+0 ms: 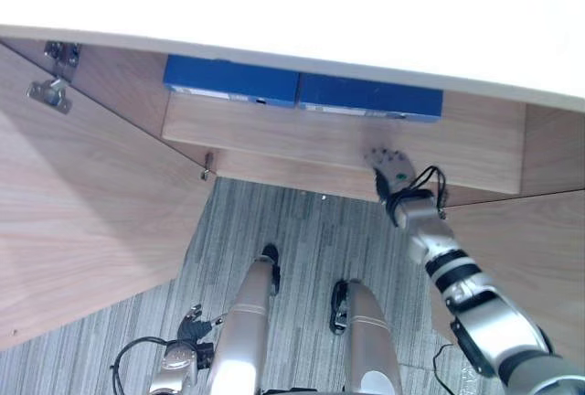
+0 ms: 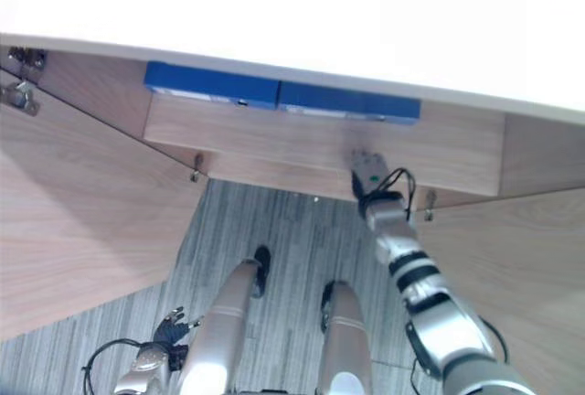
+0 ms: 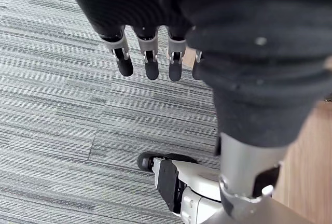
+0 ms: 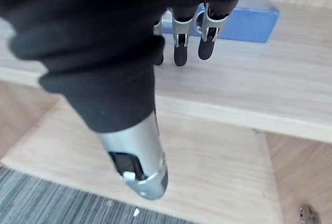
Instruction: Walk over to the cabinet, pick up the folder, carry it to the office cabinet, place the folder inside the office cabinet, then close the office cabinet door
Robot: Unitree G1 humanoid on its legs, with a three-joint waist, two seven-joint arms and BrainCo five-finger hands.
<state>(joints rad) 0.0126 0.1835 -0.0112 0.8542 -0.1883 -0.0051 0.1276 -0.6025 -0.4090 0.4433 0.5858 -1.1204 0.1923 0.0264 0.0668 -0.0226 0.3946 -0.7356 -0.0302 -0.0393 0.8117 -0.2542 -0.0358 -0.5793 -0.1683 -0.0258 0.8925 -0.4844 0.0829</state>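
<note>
Note blue folder (image 1: 370, 98) flat on the wooden shelf (image 1: 274, 134) inside the office cabinet (image 1: 119, 70), far back under the white top (image 1: 366, 11). Lies end to end with a second blue folder (image 1: 230, 81) on the robot's left. Held by neither hand.

See right hand (image 1: 391, 168) stretched out over the shelf, just in front of the folder. Fingers (image 4: 180, 53) straight and side by side, gripping nothing, dark tips close to the folder's near edge. Cannot tell whether tips touch folder or shelf.

Find both cabinet doors open: left door (image 1: 73, 221), with metal hinge (image 1: 50, 91) on its inner face, and right door (image 1: 539, 249).

Record left hand (image 3: 175, 60) low over the grey striped carpet (image 1: 302, 230), fingers loosely straight, empty.
</note>
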